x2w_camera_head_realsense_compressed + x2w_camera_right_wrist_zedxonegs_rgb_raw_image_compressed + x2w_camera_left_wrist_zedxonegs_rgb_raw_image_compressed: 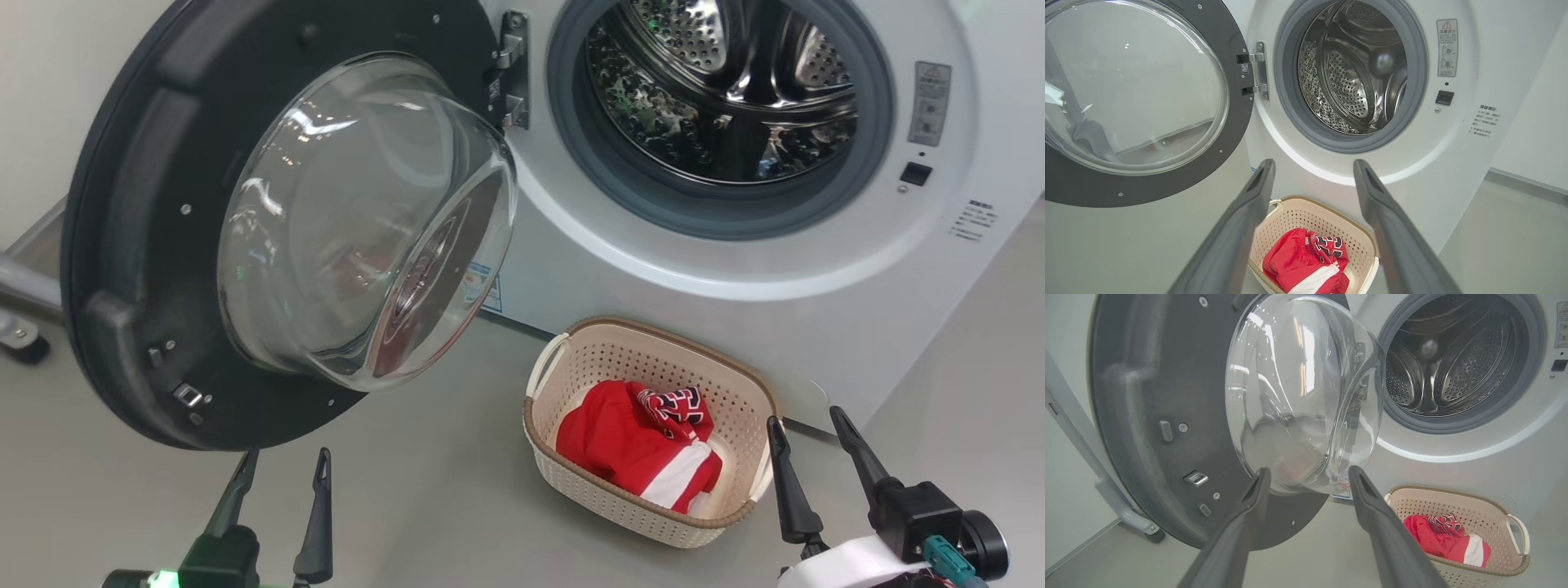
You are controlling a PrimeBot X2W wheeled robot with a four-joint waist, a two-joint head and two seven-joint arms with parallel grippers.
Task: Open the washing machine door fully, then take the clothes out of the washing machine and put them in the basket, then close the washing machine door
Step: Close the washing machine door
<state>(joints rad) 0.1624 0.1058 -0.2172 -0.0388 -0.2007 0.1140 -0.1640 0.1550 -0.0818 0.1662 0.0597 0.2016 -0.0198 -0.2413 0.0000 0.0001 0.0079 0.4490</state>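
Note:
The washing machine [816, 269] stands with its round black door [163, 245] swung wide open to the left, its glass bowl [359, 220] bulging toward me. Its steel drum [718, 90] shows bare metal. The red clothes [645, 441] lie in the cream basket [653, 514] on the floor below the drum opening. My left gripper [287, 456] is open, low and just in front of the door's lower edge. My right gripper [806, 416] is open beside the basket's right end, holding nothing. In the right wrist view, the clothes [1306, 265] lie between my fingers.
A grey metal frame leg [1122, 510] with a foot stands on the floor left of the door. The grey floor [457, 490] stretches between the door and the basket. A white wall [1535, 122] rises right of the machine.

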